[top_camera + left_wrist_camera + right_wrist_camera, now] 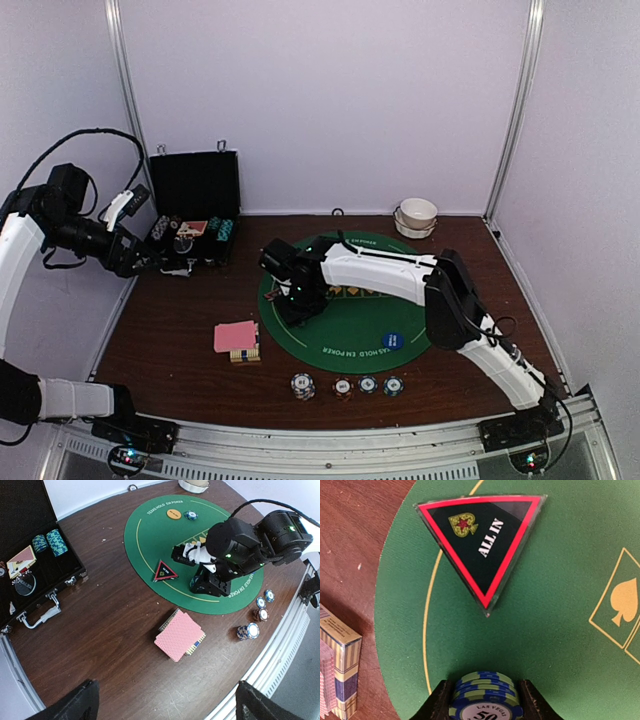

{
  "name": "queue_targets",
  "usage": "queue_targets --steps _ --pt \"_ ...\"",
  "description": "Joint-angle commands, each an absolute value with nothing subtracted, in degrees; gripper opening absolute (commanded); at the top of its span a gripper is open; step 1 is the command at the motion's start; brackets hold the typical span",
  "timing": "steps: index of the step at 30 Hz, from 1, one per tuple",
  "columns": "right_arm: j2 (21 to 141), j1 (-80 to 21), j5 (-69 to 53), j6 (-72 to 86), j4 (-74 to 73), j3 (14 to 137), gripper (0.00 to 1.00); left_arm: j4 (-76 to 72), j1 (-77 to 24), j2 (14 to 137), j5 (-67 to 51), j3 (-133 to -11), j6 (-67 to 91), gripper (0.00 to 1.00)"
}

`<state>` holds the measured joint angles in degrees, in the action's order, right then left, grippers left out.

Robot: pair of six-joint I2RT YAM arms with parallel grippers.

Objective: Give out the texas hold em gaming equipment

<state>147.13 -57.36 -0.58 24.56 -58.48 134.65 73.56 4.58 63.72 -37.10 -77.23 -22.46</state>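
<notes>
On the round mat [360, 315], the triangular marker [164, 571] lies at the left edge, with a chip stack [485, 687] in the right gripper [484, 707] just right of it, seemingly down on the mat. A round marker [173, 513] and a single chip [190, 515] lie at its far part, a second round marker [393, 340] near-right. Left of the mat, cards [234, 334] lie on a box [246, 355]; before it stands a row of chips [343, 386]; far-left the case [195, 185], far-right the bowl [418, 211].
</notes>
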Motion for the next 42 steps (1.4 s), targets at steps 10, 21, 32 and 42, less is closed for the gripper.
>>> queue_targets --steps 10,21,32,42 --pt "148.87 -55.92 -2.03 24.31 -57.98 137.06 0.65 72.69 5.01 62.92 -37.8 -76.4 -23.38 0.97" --pt "135.73 -55.57 1.48 22.35 -61.05 132.65 0.72 72.77 4.97 62.41 -37.19 -76.25 -23.12 0.97" --pt "103.82 -56.17 1.33 27.99 -53.88 86.32 0.8 72.72 5.01 63.07 -37.79 -76.73 -23.11 0.98" --pt "93.26 -61.49 -2.33 38.4 -46.2 61.36 0.9 72.97 5.01 63.41 -37.69 -76.95 -22.94 0.98"
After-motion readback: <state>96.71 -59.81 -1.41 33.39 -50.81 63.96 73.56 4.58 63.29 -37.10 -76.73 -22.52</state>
